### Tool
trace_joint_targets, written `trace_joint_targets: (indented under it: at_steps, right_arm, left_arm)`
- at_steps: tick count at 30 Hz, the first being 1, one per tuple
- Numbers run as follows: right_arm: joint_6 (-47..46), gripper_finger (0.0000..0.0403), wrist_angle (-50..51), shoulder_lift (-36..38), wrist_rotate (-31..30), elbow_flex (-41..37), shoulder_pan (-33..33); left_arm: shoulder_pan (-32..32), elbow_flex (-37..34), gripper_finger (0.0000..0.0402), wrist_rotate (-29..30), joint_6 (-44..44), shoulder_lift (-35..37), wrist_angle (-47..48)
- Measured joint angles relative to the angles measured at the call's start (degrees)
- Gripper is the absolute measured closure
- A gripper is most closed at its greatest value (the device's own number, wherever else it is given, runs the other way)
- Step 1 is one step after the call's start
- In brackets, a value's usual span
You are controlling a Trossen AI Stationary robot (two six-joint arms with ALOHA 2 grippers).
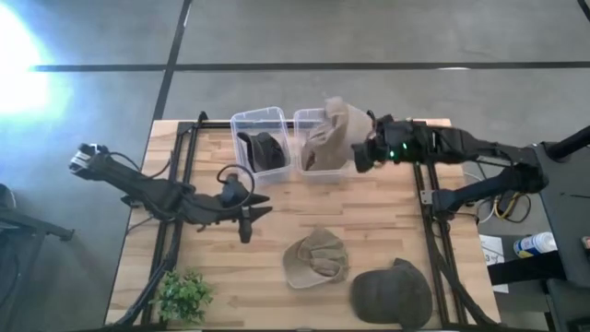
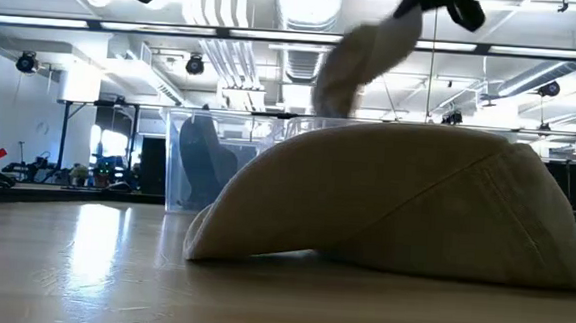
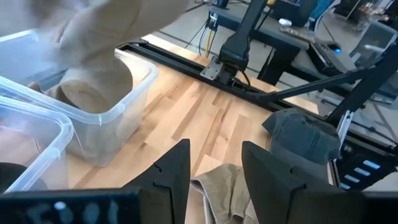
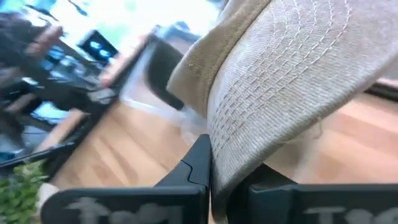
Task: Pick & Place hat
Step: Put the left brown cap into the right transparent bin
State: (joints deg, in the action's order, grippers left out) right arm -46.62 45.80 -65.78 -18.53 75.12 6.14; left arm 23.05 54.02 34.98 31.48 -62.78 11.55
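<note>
Held hat (image 4: 292, 81) blurred in left wrist view, cut by edge in right wrist view. Grey cap (image 1: 392, 295) cut by bottom edge, high view. Low view: lying hat (image 2: 396, 203) hides bins.

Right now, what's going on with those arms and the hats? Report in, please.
Right end effector shut on tan hat, hanging over the right clear bin. Left end effector open, waiting mid-table. Two more hats on the table: beige hat, grey cap. Nothing in the way.
</note>
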Motion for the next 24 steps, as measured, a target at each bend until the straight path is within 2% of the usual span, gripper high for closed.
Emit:
trace_joint_targets:
  at_steps: [2,6,11,17,24]
  right_arm:
    - [0.46,0.0389,0.87,-0.97,5.66,0.44,4.94]
    - [4.17,0.0389,0.51,-5.75,21.85,0.59,15.45]
    - [9.18,0.0390,0.75,-15.34,34.29,1.80,23.72]
    - [13.71,0.0387,0.86,-24.25,35.28,4.98,27.23]
    - [15.22,0.0344,0.55,-29.52,35.04,8.05,27.47]
  left_arm:
    - [-0.08,0.00,0.0264,0.00,-0.02,-0.57,0.07]
    - [-0.20,0.00,0.0264,0.04,0.00,-1.56,0.07]
    - [-0.20,0.00,0.0264,0.04,1.67,-1.92,0.26]
    - [0.11,0.00,0.0264,-1.03,6.78,-1.92,3.90]
    - [0.96,-2.03,0.0264,-2.14,12.24,-2.06,8.21]
